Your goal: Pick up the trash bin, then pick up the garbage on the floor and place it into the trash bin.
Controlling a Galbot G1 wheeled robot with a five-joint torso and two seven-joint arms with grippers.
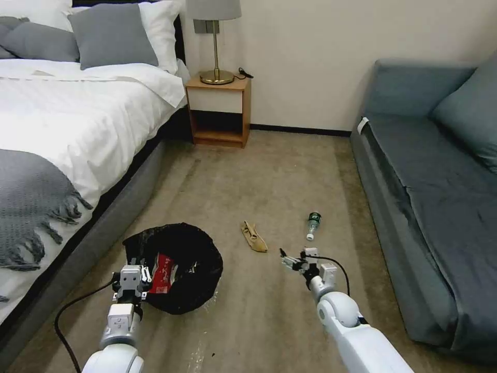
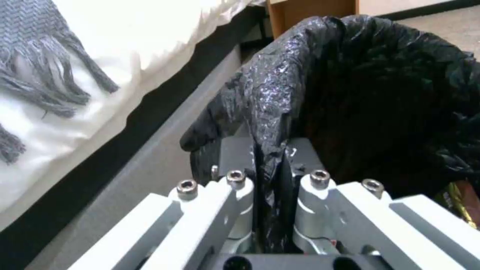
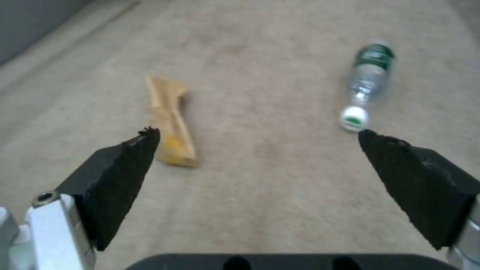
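While the left gripper (image 2: 270, 176) stays out of the action, clamped on the bag-lined rim of the trash bin (image 1: 178, 267) beside the bed (image 1: 77, 119), the right gripper (image 3: 255, 150) hovers low over the carpet (image 1: 269, 171) with its jaws spread wide. A red-and-white packet (image 1: 161, 273) already lies inside. Beyond the pads, the tan scrap (image 3: 167, 120) and the small bottle (image 3: 369, 80) await collection; judging by position, either calls for a forward reach and descent.
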